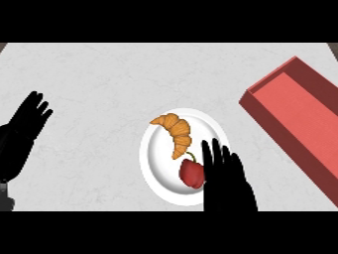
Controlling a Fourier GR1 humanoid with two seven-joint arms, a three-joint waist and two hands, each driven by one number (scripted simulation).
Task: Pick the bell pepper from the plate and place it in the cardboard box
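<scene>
I have the right hand (226, 181) low in the head view, coming up from the bottom edge over the right part of the plate (157, 166); its fingers are straight and pointing up the view, spread a little, and they hold nothing; the hand's left edge sits right against the bell pepper (192, 173) as I see it, though I cannot tell from this angle whether it touches it or hangs above it. The pepper is red with a short stem at its top; it lies on the lower right part of the white plate, partly hidden by my fingers; it is not lifted and not in the box. Just above it on the same plate lies a croissant (175, 134), golden brown, curving from the plate's upper left down towards the pepper's stem; the two look very close, and I cannot say whether they touch. The plate stands on a pale marbled counter (91, 79); well to its right lies the box (303, 124), red and long, running slantwise from the upper right down to the lower right edge, its open side up. My left hand (18, 136) shows at the far left, open, fingers up, resting, well apart from the plate.
</scene>
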